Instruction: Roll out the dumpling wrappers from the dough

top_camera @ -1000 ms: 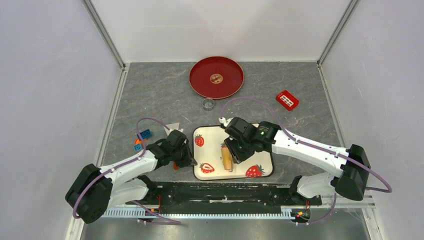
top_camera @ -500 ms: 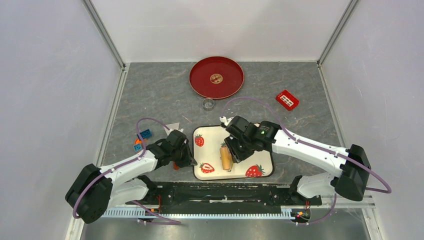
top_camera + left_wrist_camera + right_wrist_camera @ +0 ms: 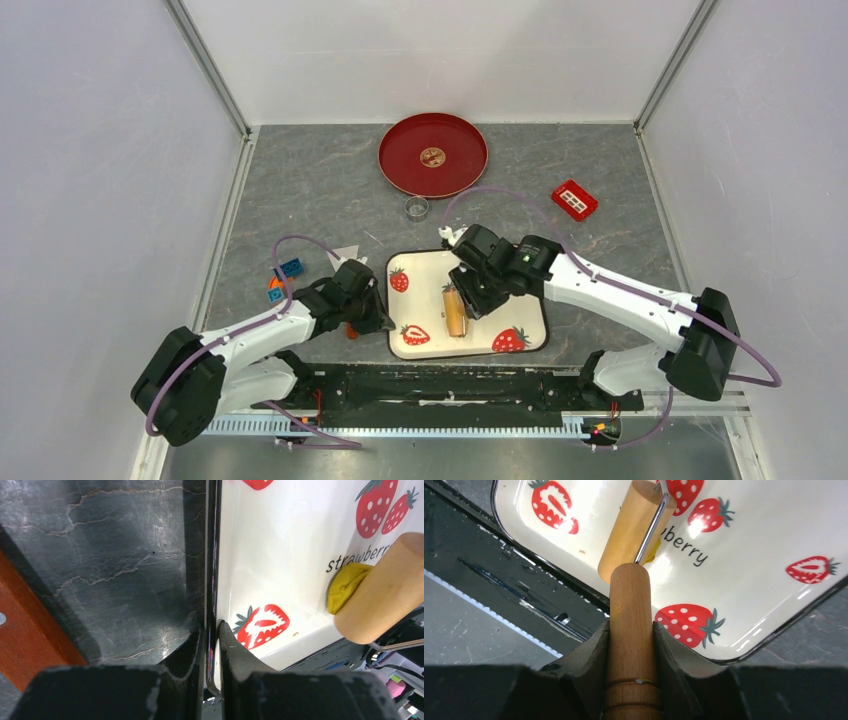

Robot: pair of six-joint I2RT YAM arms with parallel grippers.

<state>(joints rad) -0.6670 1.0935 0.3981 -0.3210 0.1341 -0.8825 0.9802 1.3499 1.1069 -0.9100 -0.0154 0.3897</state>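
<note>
Left gripper: set at the near left edge of the tray; the fingers are drawn narrow, and the tray's thin dark rim is pinched between them, one finger outside over the table and one inside over the white enamel.

Right gripper: closed around the wooden handle of the rolling pin; a finger is pressed against each side of the handle, which is pointed away from the wrist camera towards the tray.

Rolling pin: its pale wooden barrel is joined to the handle by a bent metal wire and is laid on the tray near the middle, lengthwise from near to far in the overhead view.

Dough: a yellow lump is seen on the tray, touching the barrel and partly hidden under it, beside the printed lettering.

Tray: white with a dark rim, printed with red strawberries, laid flat on the grey stone-patterned table just beyond the arm bases.

Blue blocks: placed on the table left of the tray, with an orange piece just beside them.

Metal ring: stood on the table between the tray and the red plate.

Red block: laid to the far right, well apart from the tray.

Red plate: one small round gold emblem is printed at the middle of the red plate, at the far side of the table.
</note>
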